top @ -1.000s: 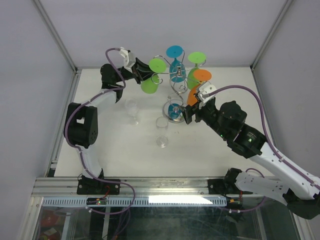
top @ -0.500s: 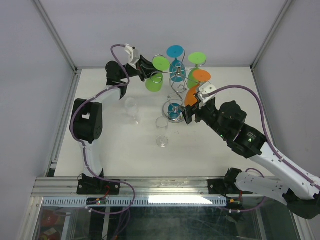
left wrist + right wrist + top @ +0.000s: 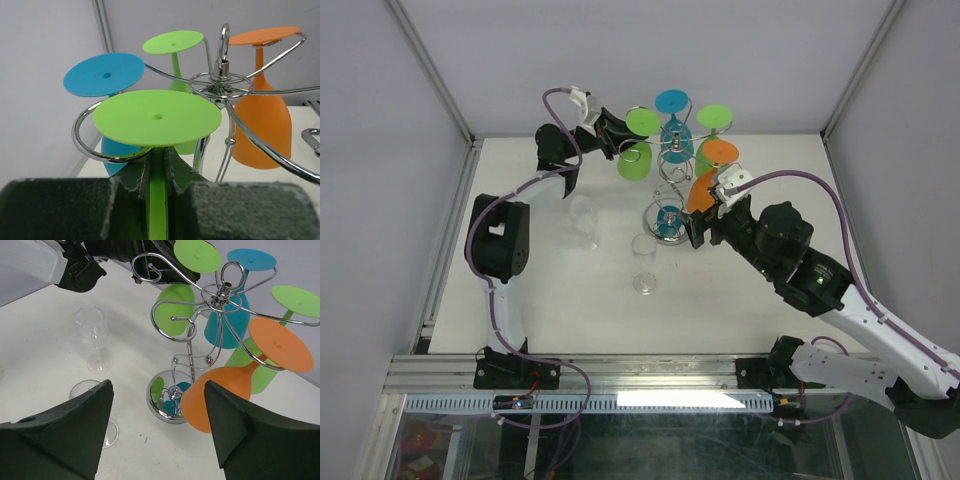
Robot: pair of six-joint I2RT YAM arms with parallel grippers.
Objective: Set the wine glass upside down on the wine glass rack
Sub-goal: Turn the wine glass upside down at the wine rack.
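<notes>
The chrome wine glass rack stands at the table's back middle, its scroll arms holding several upside-down glasses. My left gripper is shut on the stem of a lime green wine glass, held upside down with its foot over a curled arm; the bowl hangs below. My right gripper is open and empty, just in front of the rack's domed base and beside a hanging orange glass.
A blue glass, another green glass and an orange glass hang on the rack. Two clear wine glasses stand upright on the white table left of and in front of the rack.
My left gripper has carried the green glass to the right, in toward the rack's left arm. The right arm has not moved.
</notes>
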